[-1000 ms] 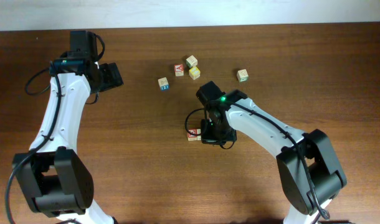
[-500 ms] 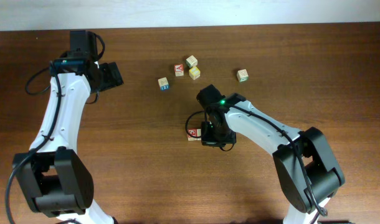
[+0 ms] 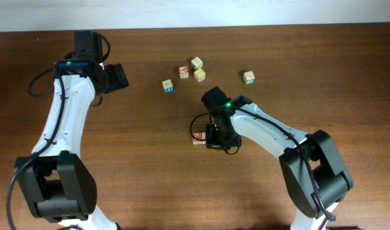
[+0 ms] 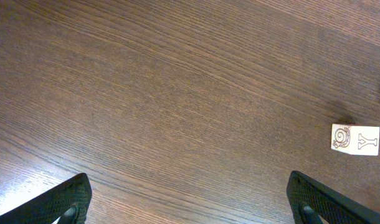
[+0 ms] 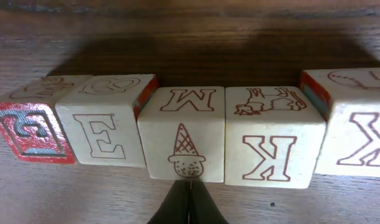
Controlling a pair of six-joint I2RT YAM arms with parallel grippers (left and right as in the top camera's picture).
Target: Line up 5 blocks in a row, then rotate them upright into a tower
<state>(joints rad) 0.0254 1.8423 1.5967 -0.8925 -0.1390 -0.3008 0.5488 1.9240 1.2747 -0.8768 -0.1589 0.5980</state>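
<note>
- Right jaws: pinched fully shut, gripping nothing, tips meeting just at the front face of the ice-cream-cone block [image 5: 184, 134].
- Left jaws: spread wide, gripping nothing, hanging over bare bench [image 4: 146, 93] far off to the left, near only a lone snail cube [image 4: 355, 139].
- The blocks [image 5: 184, 99]: five in one line on the bench below the right wrist, neighbours touching. Red-framed block [image 5: 31, 130] at one end, then E block [image 5: 103, 134], cone block in the middle, two K blocks [image 5: 271, 140] beyond.
- From overhead, mostly hidden under the right arm, only the red-framed end showing.
- Well apart from the line: scattered single cubes further up the bench, the yellow-green cube [image 3: 199, 75] among them.
- Likely to go wrong: pushing at the middle with one narrow point, probably buckling the line instead of turning it, both ends lagging.
- Also at risk: the slight skew at the E block opening into a gap, stranding the red-framed block.
- Possibly slipping off the smooth face into a joint, splitting the row.
- Safer, by judgement: pressing nearer one end, slowly.
</note>
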